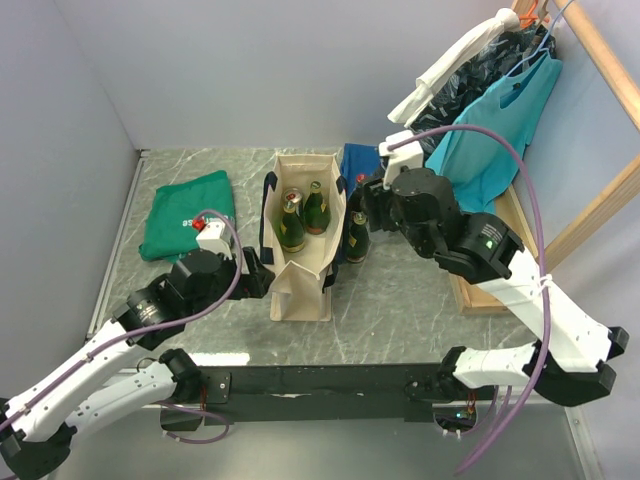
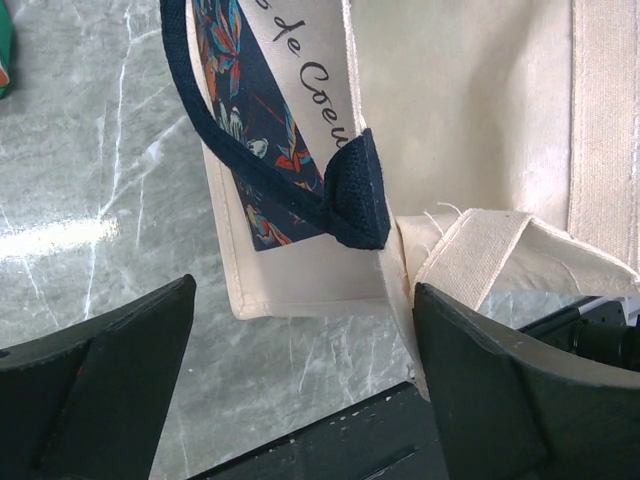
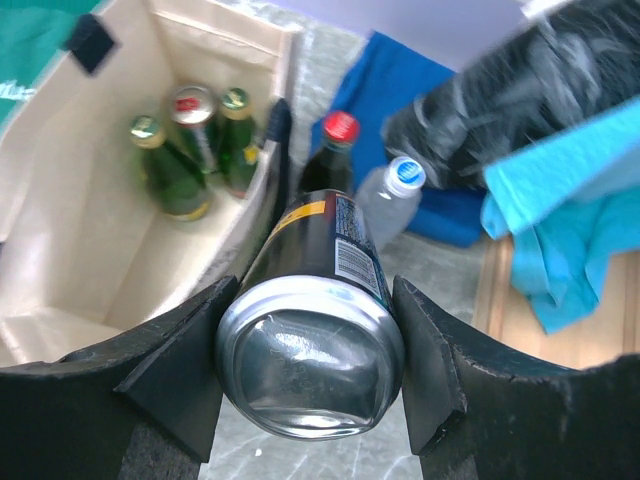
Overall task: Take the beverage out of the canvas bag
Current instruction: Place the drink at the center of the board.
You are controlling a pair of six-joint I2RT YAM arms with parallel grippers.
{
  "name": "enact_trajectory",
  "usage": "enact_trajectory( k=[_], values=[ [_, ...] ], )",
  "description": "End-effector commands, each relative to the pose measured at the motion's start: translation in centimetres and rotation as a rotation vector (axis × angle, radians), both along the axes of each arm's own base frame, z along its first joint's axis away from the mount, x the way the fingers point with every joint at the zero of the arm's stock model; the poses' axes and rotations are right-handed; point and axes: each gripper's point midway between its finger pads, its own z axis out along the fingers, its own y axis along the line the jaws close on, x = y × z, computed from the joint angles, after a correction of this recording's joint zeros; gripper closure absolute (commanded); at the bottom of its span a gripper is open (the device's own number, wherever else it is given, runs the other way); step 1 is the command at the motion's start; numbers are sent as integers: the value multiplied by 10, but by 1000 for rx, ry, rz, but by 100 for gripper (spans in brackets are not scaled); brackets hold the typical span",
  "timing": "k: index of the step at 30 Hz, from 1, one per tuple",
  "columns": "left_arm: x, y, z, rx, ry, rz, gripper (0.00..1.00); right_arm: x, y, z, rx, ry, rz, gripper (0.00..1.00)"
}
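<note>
Cream canvas bag (image 2: 470, 120), cursive "de Coeu" on its side

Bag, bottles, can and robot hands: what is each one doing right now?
canvas bag: standing upright, top open.
bottles: upright, two inside the bag, others beside it.
can: outside the bag, gripped.
right gripper: shut on the can.
left gripper: open, by the bag's top rim.
green T-shirt: folded, lying flat.
</note>
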Motion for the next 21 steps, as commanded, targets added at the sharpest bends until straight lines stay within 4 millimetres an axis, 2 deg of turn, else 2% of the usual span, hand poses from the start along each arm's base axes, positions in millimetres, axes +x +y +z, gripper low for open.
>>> enact_trajectory(
  k=[1,9,12,13,21],
  values=[
    [-5,2,8,-13,-17,-9,2,9,-26,21,110,-80,-110,100],
    [-7,9,18,-49,-56,14,0,20,-47,-8,132,-23,-160,100],
    [-7,9,19,-50,-56,15,1,25,-47,-22,121,9,-164,100],
    [-7,9,19,-50,-56,15,3,26,-46,-25,120,17,-158,100],
    [-5,14,18,-41,-53,45,4,42,-42,-50,118,65,-163,100]
  ],
)
